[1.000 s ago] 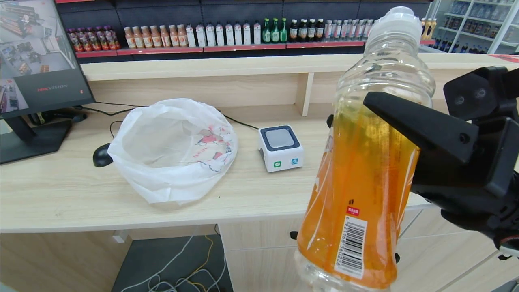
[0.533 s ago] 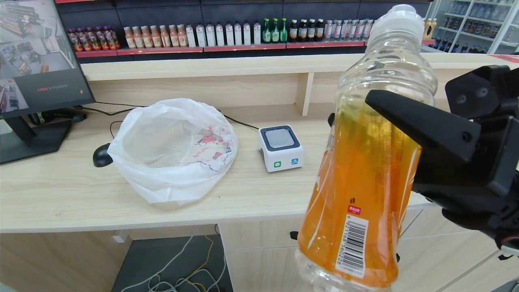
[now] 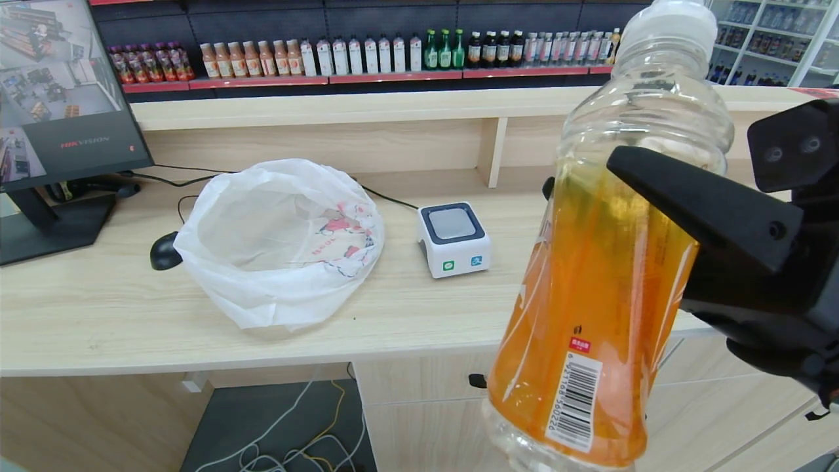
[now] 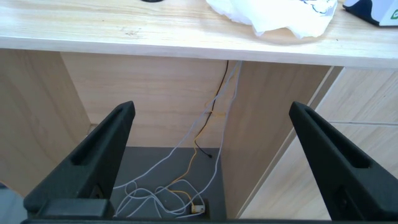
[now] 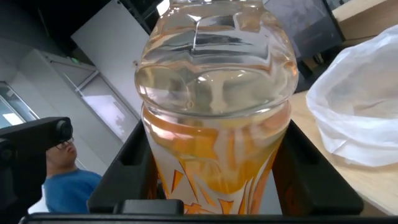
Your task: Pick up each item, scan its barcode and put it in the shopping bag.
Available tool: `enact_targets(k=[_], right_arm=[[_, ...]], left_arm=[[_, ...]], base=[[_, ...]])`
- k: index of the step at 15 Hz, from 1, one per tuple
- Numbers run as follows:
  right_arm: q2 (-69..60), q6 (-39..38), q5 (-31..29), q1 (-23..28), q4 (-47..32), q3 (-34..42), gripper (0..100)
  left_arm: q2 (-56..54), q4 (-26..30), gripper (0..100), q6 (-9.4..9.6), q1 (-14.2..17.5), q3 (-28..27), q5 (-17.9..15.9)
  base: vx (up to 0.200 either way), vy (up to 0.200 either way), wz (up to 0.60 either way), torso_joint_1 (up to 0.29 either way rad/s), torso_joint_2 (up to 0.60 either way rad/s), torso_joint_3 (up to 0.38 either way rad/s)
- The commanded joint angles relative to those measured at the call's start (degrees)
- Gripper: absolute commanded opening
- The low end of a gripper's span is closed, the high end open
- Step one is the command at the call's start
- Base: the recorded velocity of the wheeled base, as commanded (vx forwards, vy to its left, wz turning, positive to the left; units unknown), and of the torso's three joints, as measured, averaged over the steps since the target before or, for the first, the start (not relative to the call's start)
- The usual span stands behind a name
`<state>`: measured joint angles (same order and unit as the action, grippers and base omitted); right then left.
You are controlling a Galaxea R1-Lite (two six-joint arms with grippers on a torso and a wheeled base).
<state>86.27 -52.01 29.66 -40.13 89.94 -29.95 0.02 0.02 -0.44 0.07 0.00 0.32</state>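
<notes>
In the head view, the right claw (image 3: 583, 174) is clenched on a clear plastic drink bottle (image 3: 603, 275), held up close to the camera to the right of the barcode scanner (image 3: 453, 237) and nearer than it. The bottle leans with its white cap up and away from the scanner, orange liquid fills its lower body, and its barcode label (image 3: 577, 400) near the base faces the camera. Left of the scanner a white shopping bag (image 3: 278, 242) sits on the counter (image 3: 98, 314), mouth open upward, red print showing on its inner wall. Farther left of the scanner are a black mouse (image 3: 164, 252) and a monitor (image 3: 59, 111). In the left wrist view, the left claw (image 4: 214, 155) is released, fingers wide apart, below the counter edge and above loose cables (image 4: 168, 186) on the floor. In the right wrist view, the bottle (image 5: 214, 124) stands between the two black fingers, with the bag (image 5: 360, 106) beyond. Since half a second ago the bottle has shifted slightly up and away from the scanner; bag and scanner are unchanged.
</notes>
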Motion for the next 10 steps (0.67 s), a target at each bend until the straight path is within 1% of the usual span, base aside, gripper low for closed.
enact_targets(k=[1, 3, 4, 6, 7, 8, 9, 10], right_arm=[[-0.2, 1.4, 0.0, 0.0, 0.1, 0.2, 0], [-0.2, 4.6, 0.0, 0.0, 0.1, 0.8, 0], [0.2, 10.3, 0.0, -0.1, 0.1, 1.7, 0], [0.2, 16.5, -0.1, -0.6, 0.1, 3.1, 0], [0.7, 21.0, -0.7, -0.6, 0.1, 3.1, 0], [1.5, 24.1, -2.8, -0.6, 0.1, 3.2, 0], [2.0, 26.2, -6.5, -0.6, 0.1, 3.4, 0], [3.3, 31.4, -11.9, -1.4, 0.1, 2.3, 0]], left_arm=[[0.0, 0.0, 100, 0.00, 0.0, 0.0, 0.0], [0.0, 0.1, 100, 0.00, 0.0, 0.0, 0.0], [0.0, 0.1, 100, 0.00, 0.0, 0.0, 0.0], [0.0, 0.0, 100, -0.09, 0.0, 0.0, 0.0], [0.0, 0.0, 100, -0.09, 0.0, 0.0, 0.0], [0.0, 0.0, 100, -0.09, 0.0, 0.0, 0.0], [0.0, 0.0, 100, 0.00, 0.0, 0.0, 0.0], [0.0, 0.0, 100, 0.00, 0.0, 0.0, 0.0]], base=[[0.000, 0.000, 0.00, 0.000, 0.00, 0.000], [0.000, 0.000, 0.00, 0.000, 0.00, 0.000], [0.000, 0.000, 0.00, 0.000, 0.00, 0.000], [0.000, 0.000, 0.00, 0.000, 0.00, 0.000], [0.000, 0.000, 0.00, 0.000, 0.00, 0.000], [0.000, 0.000, 0.00, 0.000, 0.00, 0.000], [0.000, 0.000, 0.00, 0.000, 0.00, 0.000], [0.000, 0.000, 0.00, 0.000, 0.00, 0.000]])
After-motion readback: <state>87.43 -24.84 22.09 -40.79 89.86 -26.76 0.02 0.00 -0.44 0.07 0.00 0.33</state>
